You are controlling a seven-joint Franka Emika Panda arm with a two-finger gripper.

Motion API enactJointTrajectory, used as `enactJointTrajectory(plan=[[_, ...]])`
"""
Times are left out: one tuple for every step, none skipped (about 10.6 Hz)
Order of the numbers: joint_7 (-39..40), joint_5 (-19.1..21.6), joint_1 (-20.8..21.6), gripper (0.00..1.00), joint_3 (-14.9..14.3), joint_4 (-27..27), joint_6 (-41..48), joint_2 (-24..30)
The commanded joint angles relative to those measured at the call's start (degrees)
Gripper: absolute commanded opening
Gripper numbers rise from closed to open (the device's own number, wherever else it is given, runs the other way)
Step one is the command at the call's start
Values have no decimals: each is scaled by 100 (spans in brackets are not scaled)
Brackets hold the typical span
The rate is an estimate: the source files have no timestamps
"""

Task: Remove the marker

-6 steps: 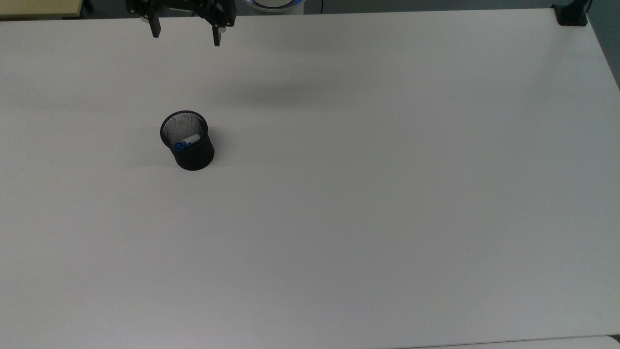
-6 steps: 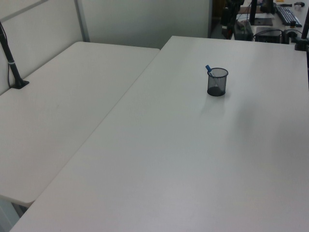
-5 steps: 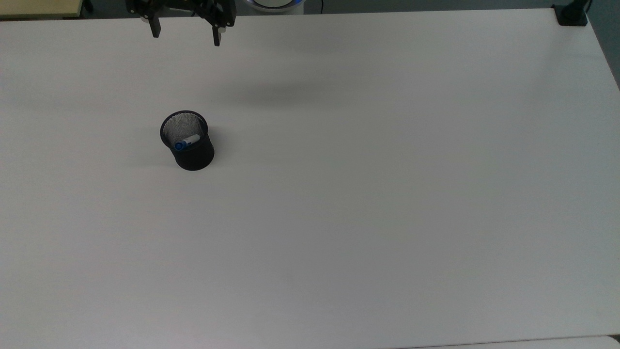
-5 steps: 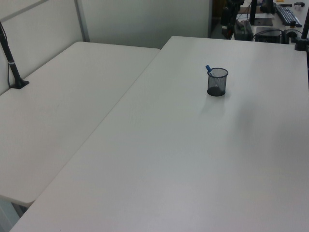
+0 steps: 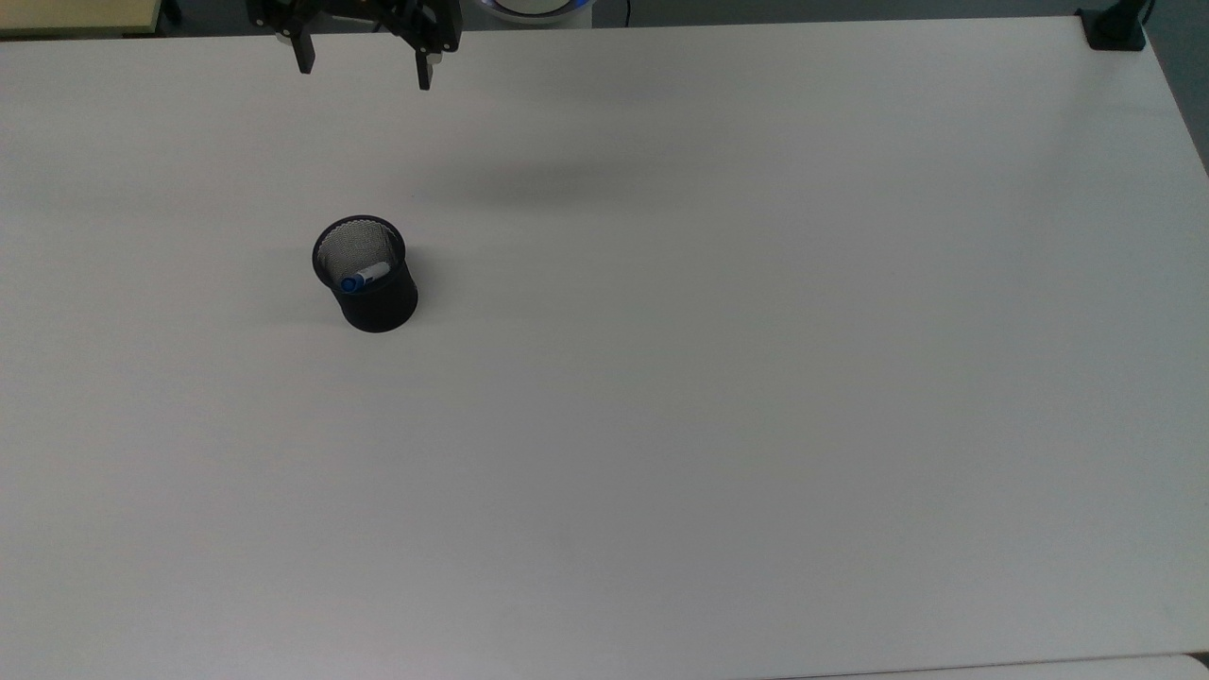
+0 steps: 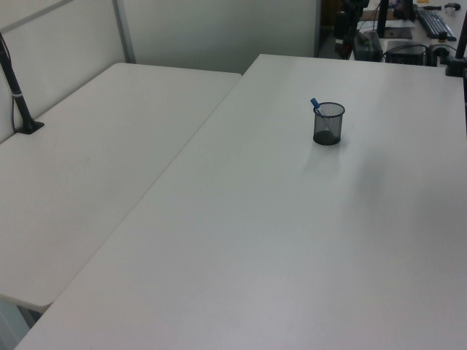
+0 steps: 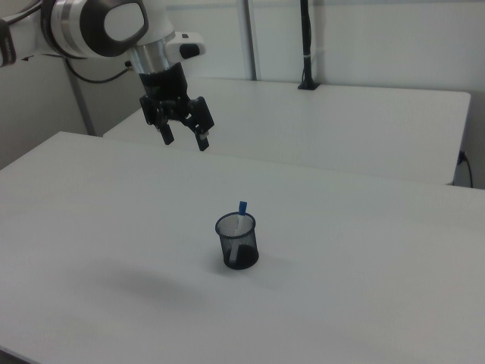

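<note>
Barely any change from half a second ago: tool point(image 5: 363, 74) parked in the same spot at the top view's upper left edge, jaws spread wide and holding nothing. Marker point(image 5: 364, 277) likewise unmoved, leaning inside the black mesh cup point(image 5: 370, 283), blue end poking above the rim in the right view. So probably a pause before the approach; nothing of the removal done yet.

Tool high above the white worktop point(image 5: 718, 378) and well apart from the cup in the right view. Open worktop on every side of the cup, far from all edges. Plenty of room for a descent from above and a straight lift out. Main risk, probably: clipping the rim and tipping the light cup.
</note>
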State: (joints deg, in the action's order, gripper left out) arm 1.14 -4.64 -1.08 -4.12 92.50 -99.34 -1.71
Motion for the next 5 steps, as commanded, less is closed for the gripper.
enactJointTrajectory(plan=[[9,-2,55,100,-10,-57,257,30],[-17,-2,55,100,-1,-57,257,39],[-9,-2,11,100,-10,-57,257,56],[113,-28,-33,100,-36,-31,239,48],[453,-28,-103,100,-63,22,187,13]])
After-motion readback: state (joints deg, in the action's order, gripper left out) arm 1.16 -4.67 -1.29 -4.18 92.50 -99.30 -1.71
